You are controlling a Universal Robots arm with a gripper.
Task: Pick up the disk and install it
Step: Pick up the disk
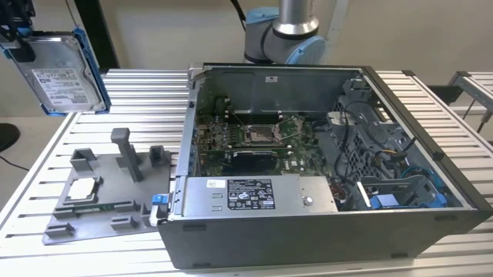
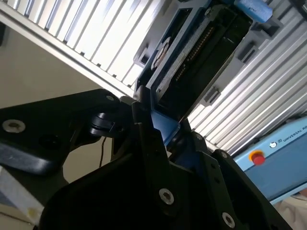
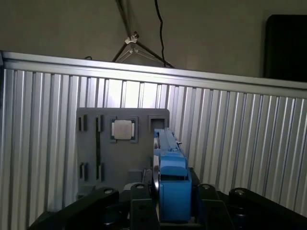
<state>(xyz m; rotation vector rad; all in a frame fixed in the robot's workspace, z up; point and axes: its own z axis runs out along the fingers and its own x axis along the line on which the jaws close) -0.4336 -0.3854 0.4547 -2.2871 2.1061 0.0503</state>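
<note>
1. Containers first: the open computer case sits on the slatted table, lower than the jaws and off toward the exterior view's right of them. Inside it I see a green motherboard and a silver box against the near wall. There is also a blue bay in the corner farthest from the jaws, with loose cables beside it.
2. The grey fixture tray lies on the table beneath the jaws. A small square chip rests in one of its recesses.
3. My gripper has its jaws clamped on the disk, pinching its blue frame. The disk hangs upright in the air, clear of both tray and case.
4. The exterior view gives me the disk's broad labelled face. Both wrist views show it edge-on between the black fingers. The second wrist view adds the connector row along the disk's edge and, beyond the jaws, a blue box with a red button. The first wrist view looks past the jaws onto the tray and chip.
5. Labels: a white printed one on the disk, another on the silver box, and a small sticker on the case's back wall. I cannot make out the print on any of them.
</note>
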